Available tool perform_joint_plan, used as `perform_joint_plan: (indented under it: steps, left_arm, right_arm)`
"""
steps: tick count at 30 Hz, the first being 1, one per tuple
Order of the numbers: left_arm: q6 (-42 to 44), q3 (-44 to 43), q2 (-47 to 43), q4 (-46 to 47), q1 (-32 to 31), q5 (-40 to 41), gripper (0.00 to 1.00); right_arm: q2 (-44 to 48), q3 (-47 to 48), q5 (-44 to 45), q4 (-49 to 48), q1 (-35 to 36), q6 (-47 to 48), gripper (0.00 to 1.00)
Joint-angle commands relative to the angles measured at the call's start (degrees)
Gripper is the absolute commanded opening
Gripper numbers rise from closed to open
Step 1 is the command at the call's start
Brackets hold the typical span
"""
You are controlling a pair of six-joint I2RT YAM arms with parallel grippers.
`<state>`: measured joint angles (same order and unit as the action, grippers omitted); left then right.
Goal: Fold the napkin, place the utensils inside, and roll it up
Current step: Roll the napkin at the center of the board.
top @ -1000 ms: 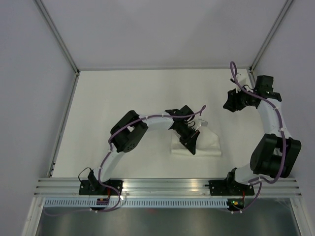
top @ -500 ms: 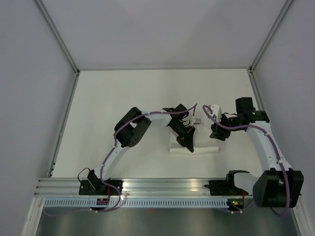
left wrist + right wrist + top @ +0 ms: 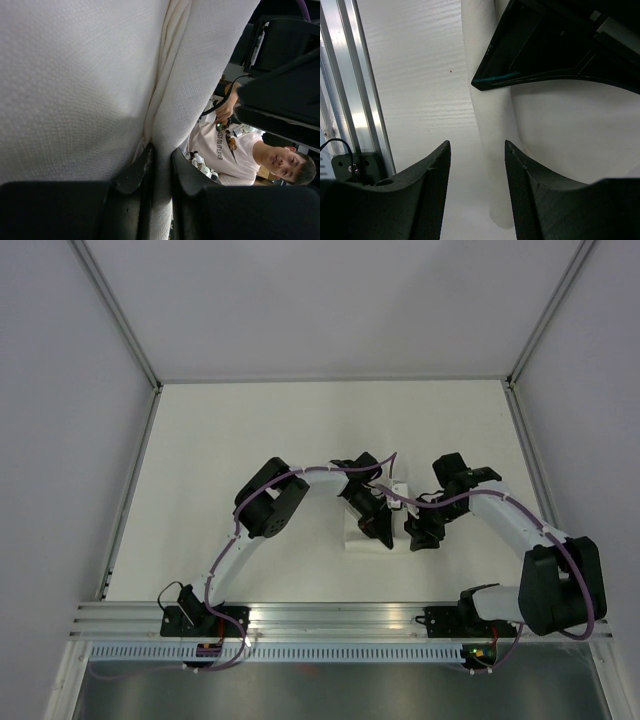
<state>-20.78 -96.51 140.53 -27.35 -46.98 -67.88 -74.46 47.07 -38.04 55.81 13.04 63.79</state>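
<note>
My left gripper [image 3: 161, 160] pinches a fold of the napkin [image 3: 75, 75], which lies bunched near the middle of the table [image 3: 250, 440]. My right gripper [image 3: 476, 165] hangs spread over its rolled edge. The utensils are hidden. I should close low on that edge and pull evenly, so the roll forms tight.

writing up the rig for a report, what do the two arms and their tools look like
The left arm and right arm have white links with bulky black joint housings and black bases. A purple cable runs along each. The left tool and right tool are black, each with two matte, wedge-shaped fingers.
</note>
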Motion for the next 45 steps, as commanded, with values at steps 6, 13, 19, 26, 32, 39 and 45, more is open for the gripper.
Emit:
perform_joint_plan:
  steps: [6, 13, 19, 26, 32, 39, 45]
  left_arm:
    - [-3.48, -0.96, 2.64, -1.39, 0.31, 4.07, 0.03]
    - [-3.92, -1.14, 3.43, -1.39, 0.31, 3.89, 0.04]
    - [-4.19, -1.66, 3.79, -1.39, 0.4, 3.63, 0.04]
    - [-3.75, -1.23, 3.17, -1.39, 0.75, 3.45, 0.08]
    - [-4.18, -0.61, 1.42, 0.98, 1.19, 3.8, 0.21]
    - [-9.8, 5.35, -4.64, 12.03, 3.21, 3.46, 0.24]
    - [-16.82, 11.5, -8.16, 23.2, 5.14, 4.07, 0.25]
  right_arm:
    - [-6.74, 2.24, 0.08, -3.69, 2.16, 0.81, 0.52]
    - [-7.28, -0.83, 5.07, -11.86, 6.29, -4.71, 0.48]
    - [-10.27, -0.66, 7.01, -15.21, 7.7, -7.28, 0.42]
    - [-11.5, -2.86, 10.35, -17.49, 7.79, -8.24, 0.21]
    - [-12.99, -4.44, 12.11, -19.34, 7.71, -9.73, 0.14]
    - [-15.89, -4.27, 12.56, -19.6, 7.18, -11.23, 0.11]
    - [-20.46, -1.46, 10.89, -17.32, 4.37, -11.23, 0.11]
